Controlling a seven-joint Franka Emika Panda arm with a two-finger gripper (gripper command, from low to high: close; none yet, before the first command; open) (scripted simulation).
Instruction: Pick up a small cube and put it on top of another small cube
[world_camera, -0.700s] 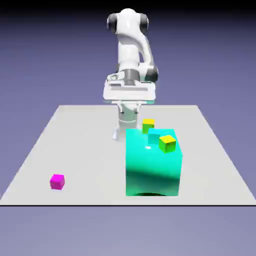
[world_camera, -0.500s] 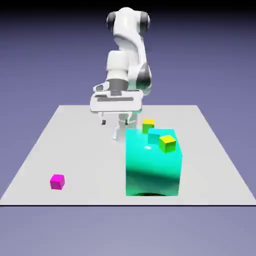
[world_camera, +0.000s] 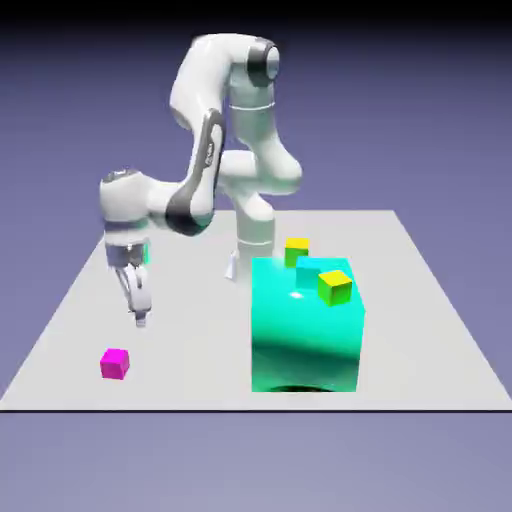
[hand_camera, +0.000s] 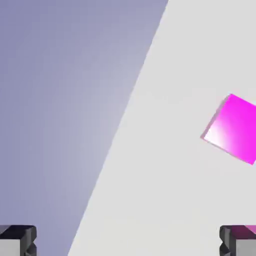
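Observation:
The small cube (world_camera: 115, 363), plain magenta, lies alone on the grey table near the front of the exterior view's left. My gripper (world_camera: 139, 314) hangs above the table just behind it, a short gap away, fingers pointing down. In the hand view the small cube (hand_camera: 232, 129) sits at the right edge, off to the side of my gripper (hand_camera: 128, 242). The two grey fingertips (hand_camera: 18, 240) stand far apart at the bottom corners with nothing between them, so the gripper is open. No second magenta cube shows.
A big teal block (world_camera: 305, 330) stands right of the middle with a yellow-and-green cube (world_camera: 335, 287) on top. Another yellow-and-green cube (world_camera: 296, 250) lies behind it. The table's edge (hand_camera: 125, 125) runs diagonally through the hand view, close to my gripper.
The arm has swung from the back middle of the table to the exterior view's left and dropped lower, ending just behind the magenta cube. No cube has moved.

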